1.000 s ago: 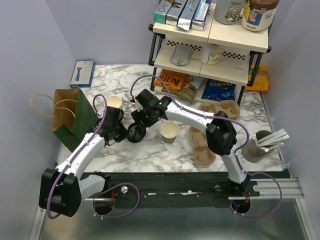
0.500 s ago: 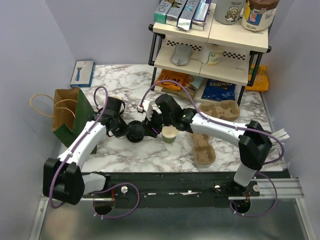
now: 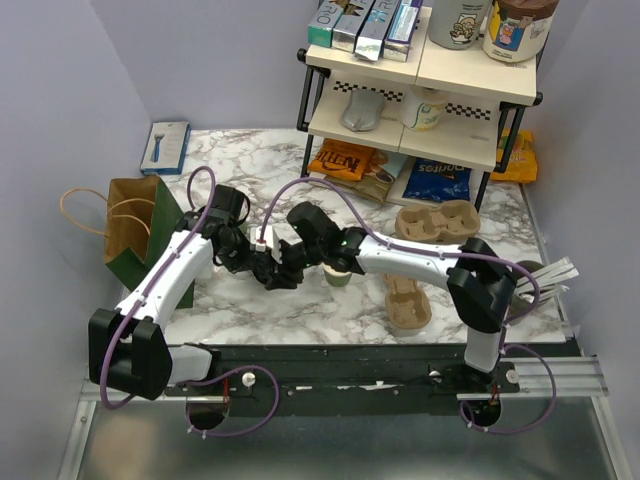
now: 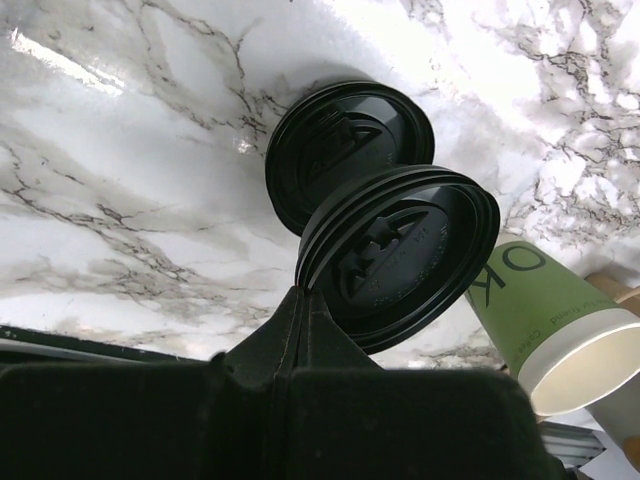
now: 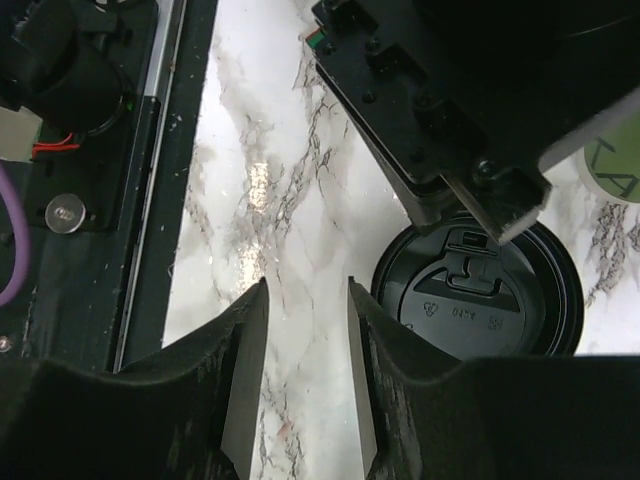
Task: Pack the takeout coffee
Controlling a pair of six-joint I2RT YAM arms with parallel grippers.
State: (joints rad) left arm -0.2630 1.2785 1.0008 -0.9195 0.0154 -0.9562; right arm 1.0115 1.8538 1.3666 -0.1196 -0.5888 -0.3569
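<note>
My left gripper [image 4: 300, 295] is shut on the rim of a round black lid [image 4: 400, 260], which it holds tilted just above the marble. A second black lid [image 4: 345, 150] lies flat behind it. The dark-green cup [image 4: 545, 310] with a cream inside stands open just right of the lids, partly hidden by my right arm in the top view [image 3: 341, 278]. My right gripper [image 5: 306, 290] is open over bare marble, with the held lid [image 5: 475, 300] just outside its right finger. In the top view both grippers meet at the lid [image 3: 281, 276].
A brown and green paper bag [image 3: 140, 235] stands at the left. Two pulp cup carriers [image 3: 440, 218] [image 3: 405, 295] lie to the right of the cup. A grey cup with white sticks [image 3: 530, 278] is at the far right. A snack shelf [image 3: 420, 90] fills the back.
My left gripper has lifted the lid a little. My right arm has swung in from the right, its gripper now beside the lid, its fingers closer together than before.
</note>
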